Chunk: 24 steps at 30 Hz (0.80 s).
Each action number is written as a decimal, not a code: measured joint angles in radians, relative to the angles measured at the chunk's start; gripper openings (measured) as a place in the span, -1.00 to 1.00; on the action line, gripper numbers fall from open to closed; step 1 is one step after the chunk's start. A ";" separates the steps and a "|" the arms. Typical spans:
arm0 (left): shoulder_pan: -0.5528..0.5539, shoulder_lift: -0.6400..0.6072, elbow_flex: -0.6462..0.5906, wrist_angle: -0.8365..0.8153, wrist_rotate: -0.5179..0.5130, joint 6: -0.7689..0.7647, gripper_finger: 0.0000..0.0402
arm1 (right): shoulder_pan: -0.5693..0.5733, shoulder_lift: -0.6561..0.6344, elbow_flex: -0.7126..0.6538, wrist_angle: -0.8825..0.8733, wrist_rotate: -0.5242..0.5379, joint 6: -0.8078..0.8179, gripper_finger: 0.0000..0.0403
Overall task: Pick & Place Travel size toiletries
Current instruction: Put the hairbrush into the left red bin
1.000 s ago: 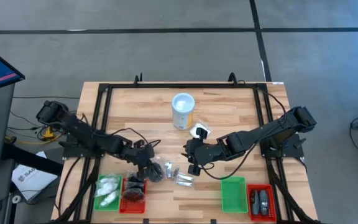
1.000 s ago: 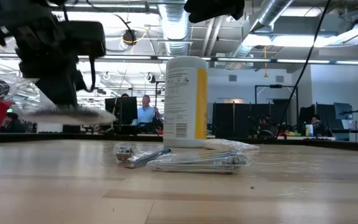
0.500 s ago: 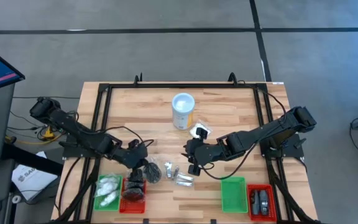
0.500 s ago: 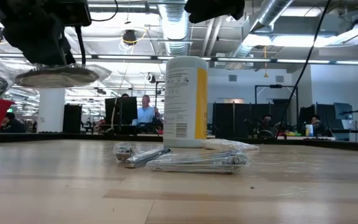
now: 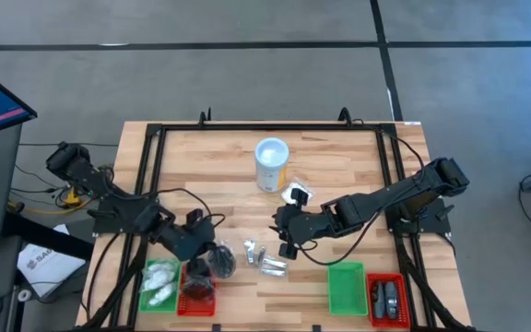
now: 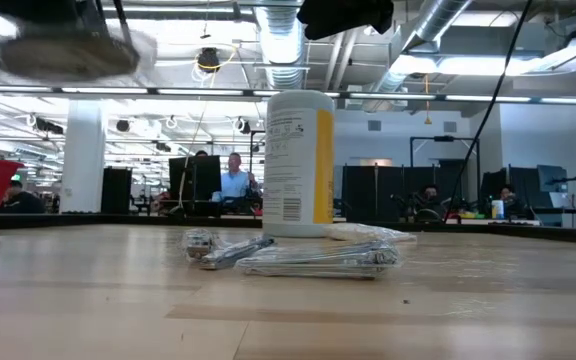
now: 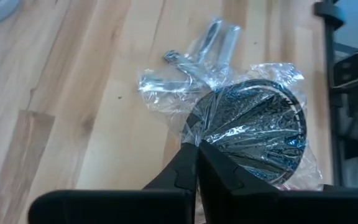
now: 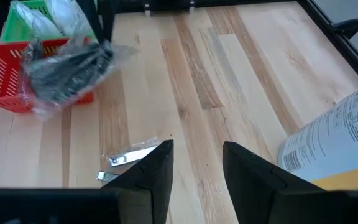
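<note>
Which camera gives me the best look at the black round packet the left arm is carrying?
The left wrist view: the black round packet is seen close up, its wrapper pinched in the left gripper. The right wrist view shows it farther off, by the red tray. The high view shows it small; the low view, blurred.

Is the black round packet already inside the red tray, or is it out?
Out. The left gripper holds the black round packet in the air, beside the red tray.

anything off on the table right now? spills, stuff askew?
Nothing spilled or damaged. The left gripper pinches only the wrapper edge of a black round packet, so it dangles near the red tray. The white tub stands upright; the right gripper waits open.
</note>
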 joint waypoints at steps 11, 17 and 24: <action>-0.042 0.000 0.053 -0.096 -0.039 -0.031 -1.00 | 0.000 0.000 0.000 0.000 0.000 0.000 -0.36; -0.041 0.000 0.053 -0.097 -0.062 -0.018 -1.00 | 0.000 0.000 0.000 0.000 0.000 0.000 -0.36; -0.042 0.000 0.091 -0.095 -0.087 0.010 -1.00 | -0.001 0.000 0.000 0.000 0.000 0.000 -0.36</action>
